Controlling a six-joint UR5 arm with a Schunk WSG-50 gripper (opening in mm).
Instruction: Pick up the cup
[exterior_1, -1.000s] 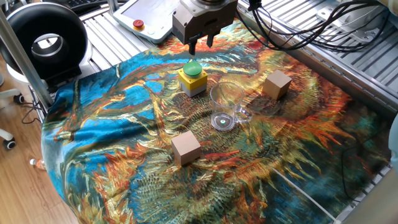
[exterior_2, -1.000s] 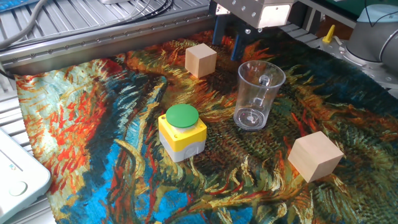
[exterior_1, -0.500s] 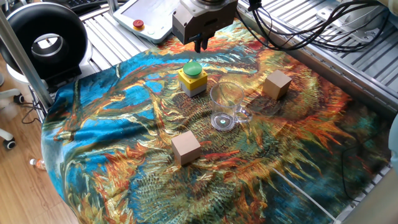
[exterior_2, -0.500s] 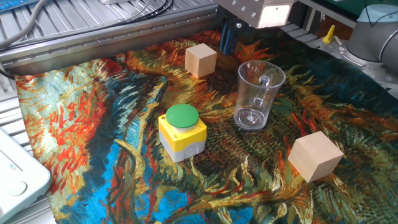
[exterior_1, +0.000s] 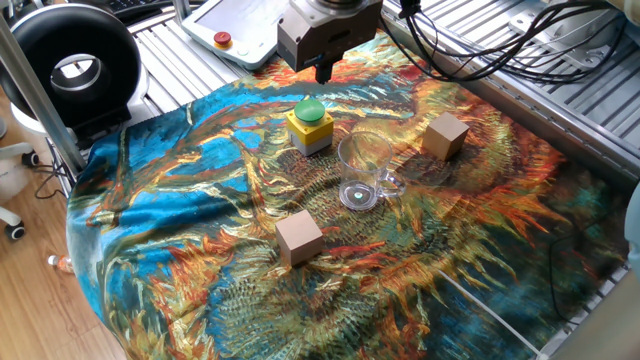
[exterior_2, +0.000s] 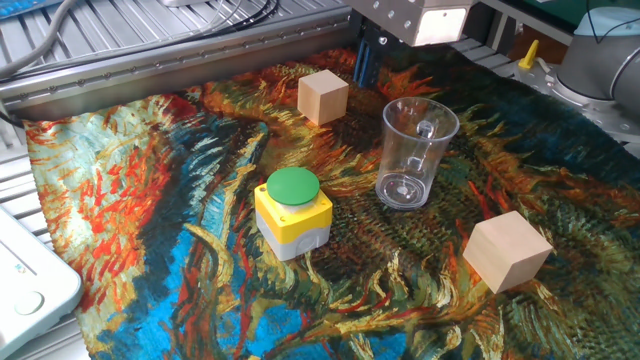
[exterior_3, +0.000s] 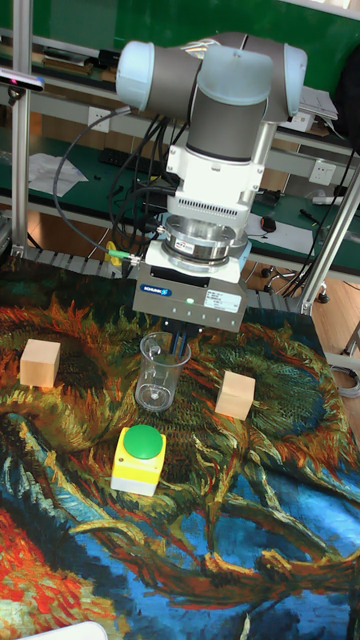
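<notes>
Hanging above the painted cloth (exterior_1: 180, 230), the gripper (exterior_1: 323, 72) had its two dark fingers (exterior_2: 362, 62) pressed together, with nothing between them. Going from left to right in one fixed view, a wooden cube (exterior_1: 299, 238) stood first, near the front part of the cloth. Behind it was a yellow box with a green button (exterior_1: 310, 125), which only looked to be just below the gripper. Next came the cup (exterior_1: 364, 170), clear and upright on its round base, with its small handle turned to the right. It stood on the cloth between the button box and a second wooden cube (exterior_1: 445, 135), apart from both. The gripper was not touching the cup; in the other fixed view its fingers were behind the cup, beside the far cube.
</notes>
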